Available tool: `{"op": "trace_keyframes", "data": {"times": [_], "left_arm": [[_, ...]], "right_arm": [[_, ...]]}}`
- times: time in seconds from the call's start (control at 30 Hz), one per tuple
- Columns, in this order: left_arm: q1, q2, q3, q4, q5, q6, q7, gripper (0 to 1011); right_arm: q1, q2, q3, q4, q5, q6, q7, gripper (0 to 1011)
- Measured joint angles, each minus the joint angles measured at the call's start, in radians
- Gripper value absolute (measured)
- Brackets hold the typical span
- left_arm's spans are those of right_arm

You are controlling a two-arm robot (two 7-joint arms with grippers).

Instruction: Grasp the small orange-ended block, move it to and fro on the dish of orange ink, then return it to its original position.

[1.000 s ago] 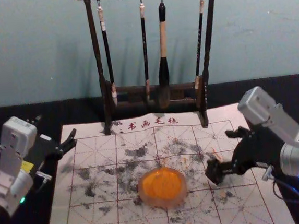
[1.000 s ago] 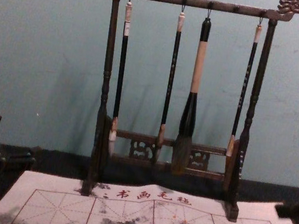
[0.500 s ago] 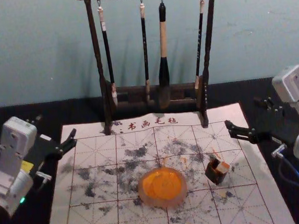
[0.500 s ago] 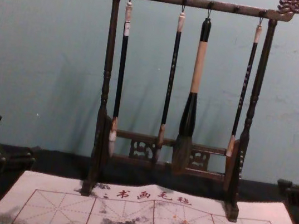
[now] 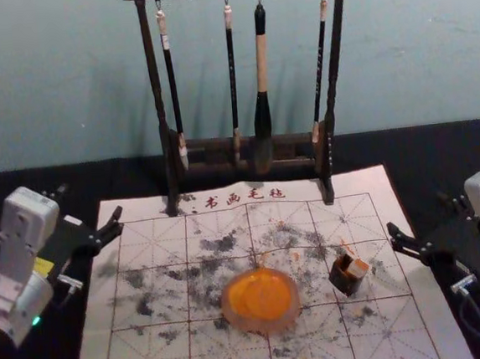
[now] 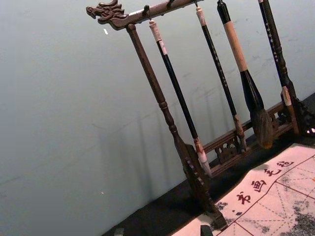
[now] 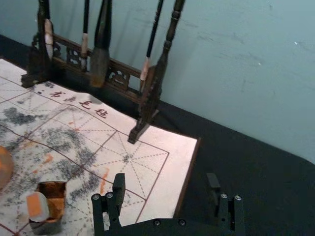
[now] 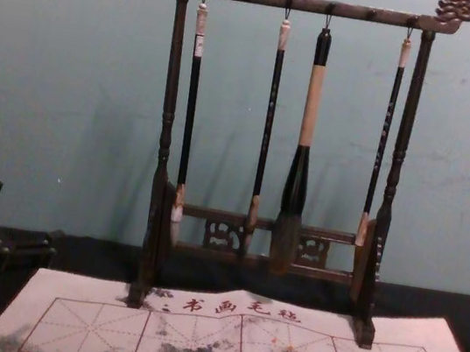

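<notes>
Orange-ended block: one, set tilted in a small dark holder, its orange end raised and leaned over the rim. Its lower part is enclosed by the holder's walls.

Dish of orange ink: one, round, pale-rimmed, laid to the left of the holder and apart from it.

Right gripper: placed to the right of the holder, well apart from the block, by the mat's right border; its fingers are spread wide, with nothing held between them.

Left gripper: parked at the left, by the mat's far left corner; its fingers are set apart, with nothing gripped.

Mat: one, pale, ruled with a red grid, marked with grey smudges and orange flecks; red characters are printed along its far edge.

Rack: one, dark carved wood, stood upright beyond the dish, its feet set on the mat's far margin. The space behind the dish is barred by it. Three slender brushes and one thick brush are hung from its top rail, tips down.

Table cover: black, spread beneath all.
</notes>
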Motion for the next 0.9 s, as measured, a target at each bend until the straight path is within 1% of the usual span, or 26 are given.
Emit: {"op": "trace_keyframes", "data": {"times": [0.13, 0.23, 0.9], "left_arm": [[0.0, 0.0, 0.0, 0.0, 0.0, 0.0, 0.0, 1001], [0.0, 0.0, 0.0, 0.0, 0.0, 0.0, 0.0, 1001], [0.0, 0.0, 0.0, 0.0, 0.0, 0.0, 0.0, 1001]], "right_arm": [[-0.006, -0.02, 0.012, 0.023, -0.012, -0.022, -0.009, 1000], [-0.005, -0.035, 0.017, 0.039, -0.021, -0.023, -0.018, 1000], [-0.004, -0.029, 0.015, 0.033, -0.018, -0.023, -0.015, 1000]]}}
